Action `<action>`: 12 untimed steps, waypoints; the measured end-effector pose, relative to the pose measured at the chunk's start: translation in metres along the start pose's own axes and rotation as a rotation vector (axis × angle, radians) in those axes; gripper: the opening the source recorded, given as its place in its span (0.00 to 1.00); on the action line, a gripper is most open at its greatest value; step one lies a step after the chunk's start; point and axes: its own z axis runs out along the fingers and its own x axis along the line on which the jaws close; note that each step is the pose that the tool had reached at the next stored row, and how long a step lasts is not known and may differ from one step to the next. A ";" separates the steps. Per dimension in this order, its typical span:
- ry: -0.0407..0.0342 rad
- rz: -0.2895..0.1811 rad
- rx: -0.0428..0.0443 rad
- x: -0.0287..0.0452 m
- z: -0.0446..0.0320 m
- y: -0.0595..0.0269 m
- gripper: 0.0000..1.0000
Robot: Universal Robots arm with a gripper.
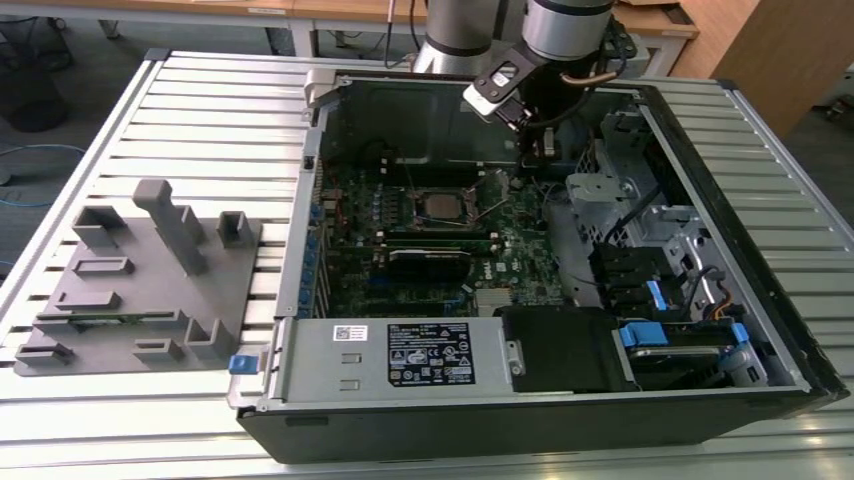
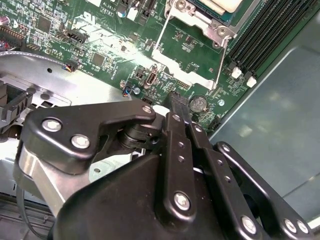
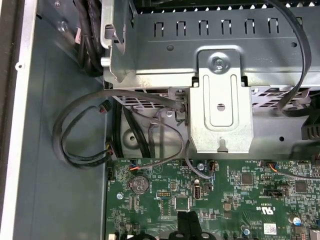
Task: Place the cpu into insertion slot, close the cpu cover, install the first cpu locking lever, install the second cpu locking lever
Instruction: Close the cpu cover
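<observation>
The cpu (image 1: 438,204) is a dull grey square sitting in the insertion slot (image 1: 416,191) on the green board; its pale edge (image 2: 223,5) shows in the second wrist view. The silvery cpu cover (image 2: 198,20) lies flat around it. Two thin wire locking levers (image 2: 159,34) (image 2: 222,62) stand loose beside the socket. My gripper (image 1: 530,160) hovers over the board beyond the socket, toward the exterior view's right of it. Its black fingers (image 2: 175,102) (image 3: 187,221) are shut together with nothing between them.
The open computer case (image 1: 287,300) lies on a slatted table. Black memory slots (image 2: 265,30) run beside the socket. A metal drive bracket (image 3: 220,110) and looped cables (image 3: 80,130) sit close to my fingertips. A grey fixture block (image 1: 134,280) stands at the exterior view's left.
</observation>
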 end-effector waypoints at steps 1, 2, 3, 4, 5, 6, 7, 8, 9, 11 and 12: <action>0.0000 0.000 0.0000 0.0000 0.0000 0.0000 0.11; 0.0000 0.000 0.0000 0.0000 0.0000 0.0000 0.11; 0.0001 0.000 0.0000 0.0000 0.0003 0.0000 0.11; 0.0000 0.000 -0.0001 0.0000 0.0009 0.0000 0.11; -0.0006 0.000 -0.0001 0.0000 0.0017 0.0001 0.11; -0.0011 0.000 0.0000 0.0000 0.0025 0.0003 0.11; -0.0016 0.000 0.0000 0.0000 0.0035 0.0006 0.11; -0.0020 0.000 0.0000 0.0000 0.0045 0.0008 0.11; -0.0025 0.000 -0.0001 0.0000 0.0056 0.0011 0.11; -0.0043 0.000 -0.0001 0.0000 0.0081 0.0015 0.11; -0.0052 0.000 -0.0001 0.0000 0.0095 0.0018 0.11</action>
